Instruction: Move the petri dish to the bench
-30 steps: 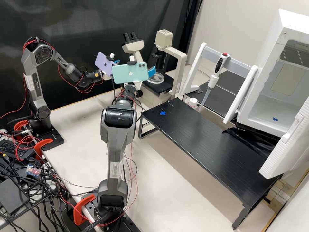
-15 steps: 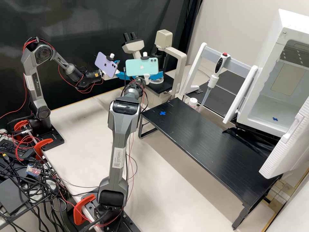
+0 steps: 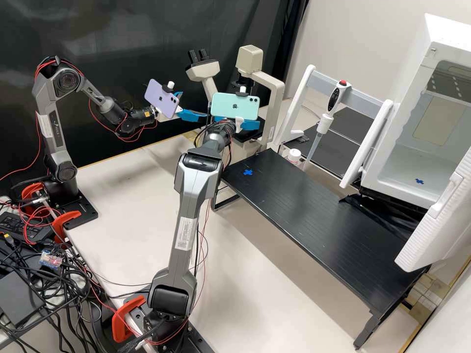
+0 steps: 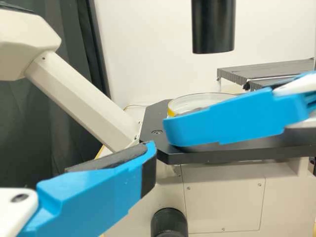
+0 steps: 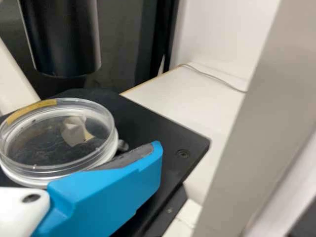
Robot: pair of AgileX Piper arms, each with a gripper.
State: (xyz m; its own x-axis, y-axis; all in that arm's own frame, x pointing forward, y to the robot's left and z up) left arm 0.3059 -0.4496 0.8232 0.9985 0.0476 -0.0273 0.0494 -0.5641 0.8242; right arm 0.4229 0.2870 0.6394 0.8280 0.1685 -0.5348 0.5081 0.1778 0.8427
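In the high view, the left end effector (image 3: 195, 104) was spread open beside the microscope (image 3: 275, 93); the right end effector (image 3: 239, 121) stood wide apart at it. Between them and the black shelf (image 3: 314, 211) lay a corner of the counter (image 3: 240, 220).

In the left wrist view, the dish (image 4: 197, 100) sat flat on the stage (image 4: 237, 157), behind a blue finger I took for the right arm's. The black tube (image 4: 213, 24) overhead left little room for lifting straight up.

In the right wrist view, the dish lay beside the pad, in from the stage's corner; I couldn't tell whether they touched. Clear and thin-walled, it would likely be light, stiff, slippery and easily cracked; best pinched gently across its lower wall, lest the lid slip. The blurred pale column (image 5: 266, 123) could catch a sideways exit.
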